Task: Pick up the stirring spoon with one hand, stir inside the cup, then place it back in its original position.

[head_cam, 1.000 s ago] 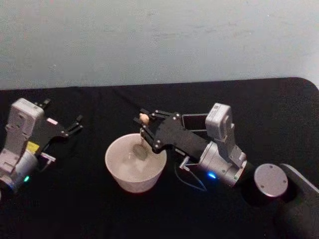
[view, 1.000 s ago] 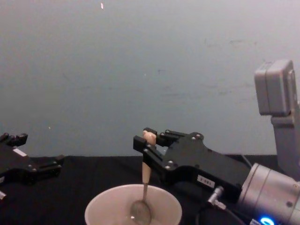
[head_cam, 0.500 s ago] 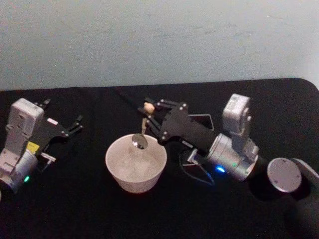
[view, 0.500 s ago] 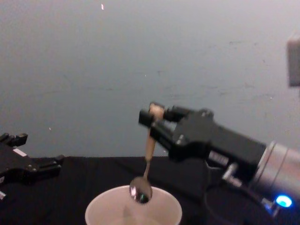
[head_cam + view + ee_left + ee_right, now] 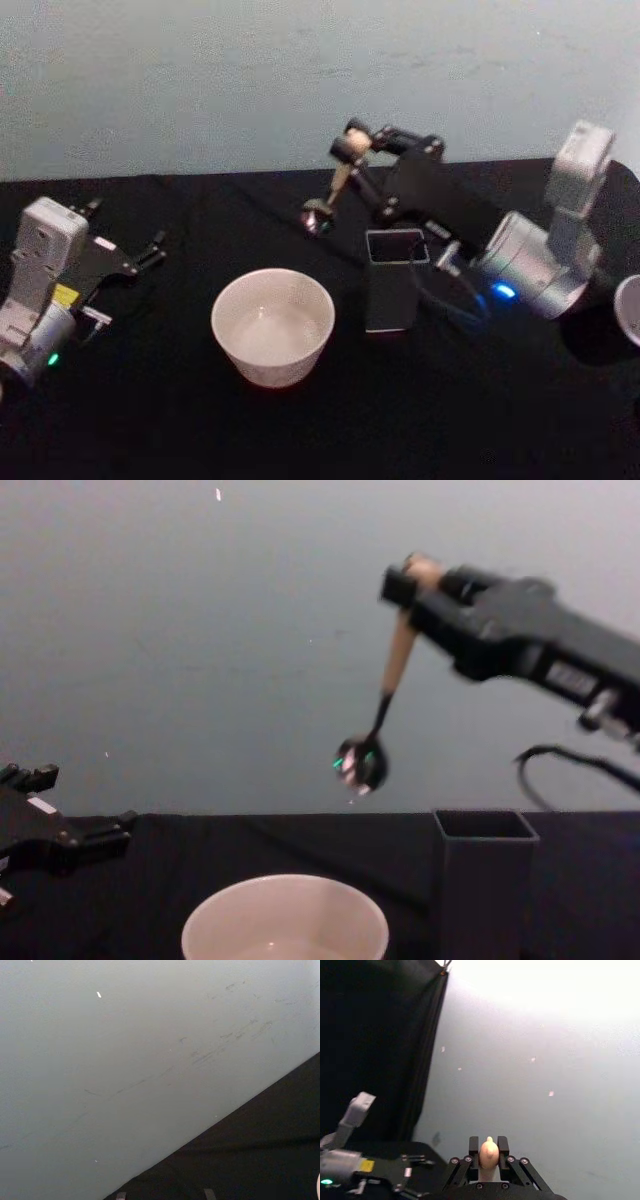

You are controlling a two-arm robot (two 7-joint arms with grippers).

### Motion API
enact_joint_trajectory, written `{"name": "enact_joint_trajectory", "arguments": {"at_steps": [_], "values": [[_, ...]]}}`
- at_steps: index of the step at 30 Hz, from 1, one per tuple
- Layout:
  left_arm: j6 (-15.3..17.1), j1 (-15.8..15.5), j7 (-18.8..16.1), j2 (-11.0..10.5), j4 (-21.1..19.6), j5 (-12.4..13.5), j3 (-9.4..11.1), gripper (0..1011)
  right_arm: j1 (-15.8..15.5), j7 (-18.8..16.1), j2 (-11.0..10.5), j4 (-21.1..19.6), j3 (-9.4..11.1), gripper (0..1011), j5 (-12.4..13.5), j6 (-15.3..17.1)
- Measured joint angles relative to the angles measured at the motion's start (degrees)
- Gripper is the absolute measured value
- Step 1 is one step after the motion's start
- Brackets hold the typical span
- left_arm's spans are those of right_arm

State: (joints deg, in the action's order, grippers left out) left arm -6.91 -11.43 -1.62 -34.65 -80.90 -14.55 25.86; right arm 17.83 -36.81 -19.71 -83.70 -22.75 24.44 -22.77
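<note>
The right gripper [image 5: 352,143] is pinching the one stirring spoon [image 5: 338,183] by its handle, dangling it in the air above the one cup [image 5: 270,365] and one holder [image 5: 390,295] — touching neither; the left gripper [image 5: 127,224] is lying spread-fingered, empty.

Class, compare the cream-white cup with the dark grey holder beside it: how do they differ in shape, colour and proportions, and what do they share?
The cup is round; the holder is square-sided. The cup is cream-white, the holder dark grey. The cup is wide and low, the holder narrower and taller. Both stand upright, open-topped, on the black table.
</note>
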Motion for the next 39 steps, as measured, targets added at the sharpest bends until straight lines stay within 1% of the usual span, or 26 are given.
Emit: {"name": "enact_joint_trajectory", "arguments": {"at_steps": [1, 3, 5, 6, 7, 9, 12, 18, 26, 32, 39], "values": [[0.0, 0.0, 0.0, 0.0, 0.0, 0.0, 0.0, 1001, -0.12, 0.55, -0.55, -0.73, 0.66, 214, 0.2, 0.35], [0.0, 0.0, 0.0, 0.0, 0.0, 0.0, 0.0, 1001, -0.34, 1.13, -1.1, -1.45, 1.32, 214, 0.32, 0.71], [0.0, 0.0, 0.0, 0.0, 0.0, 0.0, 0.0, 1001, -0.9, 2.4, -2.21, -2.65, 2.77, 214, 0.37, 1.51], [0.0, 0.0, 0.0, 0.0, 0.0, 0.0, 0.0, 1001, -0.9, 2.4, -2.21, -2.65, 2.77, 214, 0.37, 1.51], [0.0, 0.0, 0.0, 0.0, 0.0, 0.0, 0.0, 1001, -1.22, 2.92, -2.65, -3.06, 3.28, 214, 0.35, 1.96], [0.0, 0.0, 0.0, 0.0, 0.0, 0.0, 0.0, 1001, -1.49, 3.3, -3.02, -3.36, 3.66, 214, 0.29, 2.3], [0.0, 0.0, 0.0, 0.0, 0.0, 0.0, 0.0, 1002, -2.26, 4.18, -3.92, -3.8, 4.41, 214, -0.3, 3.24], [0.0, 0.0, 0.0, 0.0, 0.0, 0.0, 0.0, 1001, -3.36, 5.05, -4.74, -4.27, 4.9, 214, -1.03, 5.01], [0.0, 0.0, 0.0, 0.0, 0.0, 0.0, 0.0, 1001, -4.07, 5.3, -5.1, -4.77, 5.19, 214, -0.92, 6.5], [0.0, 0.0, 0.0, 0.0, 0.0, 0.0, 0.0, 1001, -4.63, 5.55, -5.51, -5.07, 5.31, 214, -0.64, 7.86], [0.0, 0.0, 0.0, 0.0, 0.0, 0.0, 0.0, 1001, -5.35, 5.53, -6.17, -5.65, 5.42, 214, 0.63, 10.3]]}}
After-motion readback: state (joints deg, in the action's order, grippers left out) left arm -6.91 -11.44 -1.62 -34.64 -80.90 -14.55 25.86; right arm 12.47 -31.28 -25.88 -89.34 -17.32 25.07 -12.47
